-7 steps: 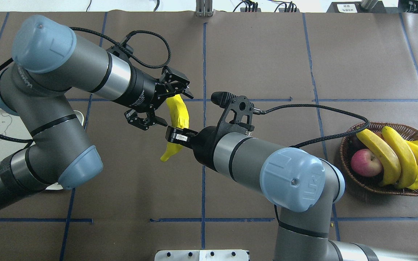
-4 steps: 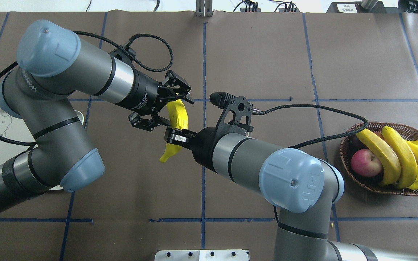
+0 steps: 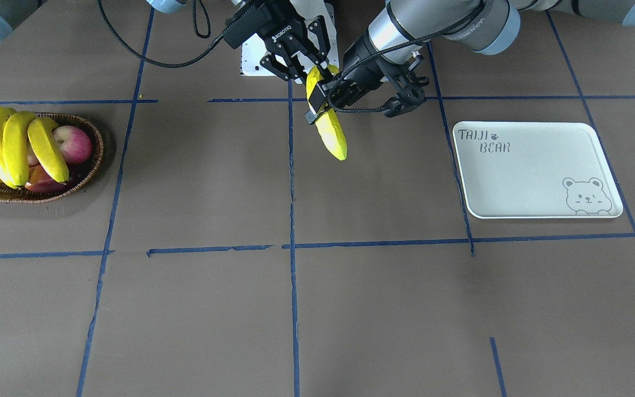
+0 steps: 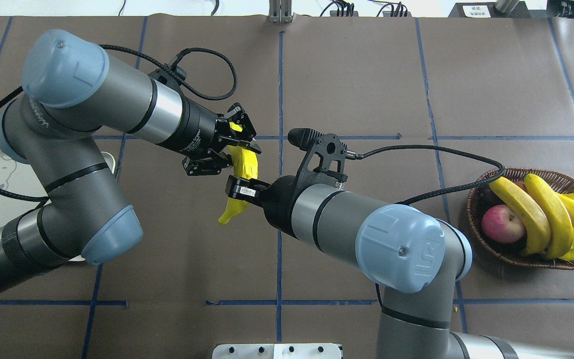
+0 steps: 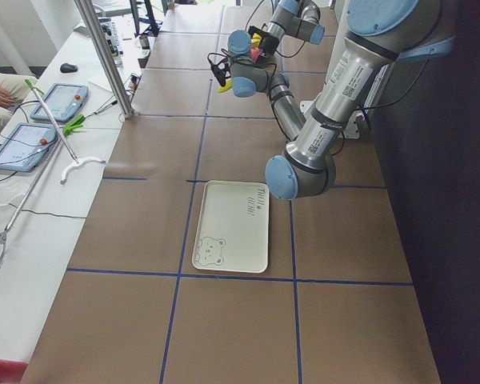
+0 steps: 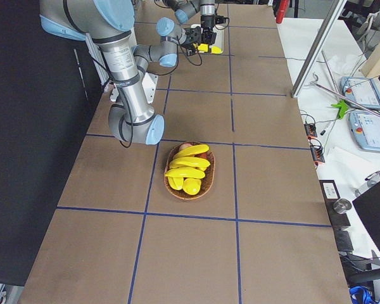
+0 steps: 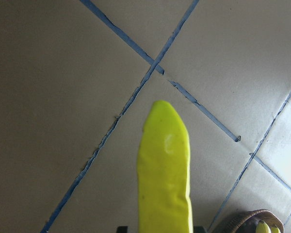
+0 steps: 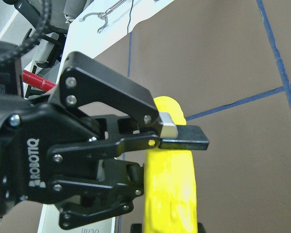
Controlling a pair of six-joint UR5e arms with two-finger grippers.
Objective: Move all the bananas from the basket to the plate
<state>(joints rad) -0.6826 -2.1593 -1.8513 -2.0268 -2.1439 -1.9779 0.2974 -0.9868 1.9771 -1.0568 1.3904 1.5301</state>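
Note:
One banana [image 4: 244,164] hangs in mid-air over the table's middle, its tip pointing down at the table [image 3: 331,132]. My right gripper [image 4: 241,192] is shut on its upper end. My left gripper [image 4: 239,152] is shut on its middle, its fingers [image 8: 184,137] pressed across it. The left wrist view shows the banana [image 7: 165,184] running out from between the jaws. Three more bananas [image 4: 541,209] lie in the wicker basket [image 4: 472,227] at the right. The white plate [image 3: 532,171] with the bear drawing sits bare at the left, half hidden under my left arm in the overhead view.
Red apples [image 4: 502,223] and smaller yellow fruit share the basket. Blue tape lines cross the brown table cover. A white mounting plate [image 4: 277,350] sits at the robot's base. A side table with tablets [image 5: 56,100] and a person's hands lies beyond the table's far edge.
The left gripper's fingers were spread around the banana's middle and have now closed on it. The right gripper still holds the banana, which has shifted only slightly.

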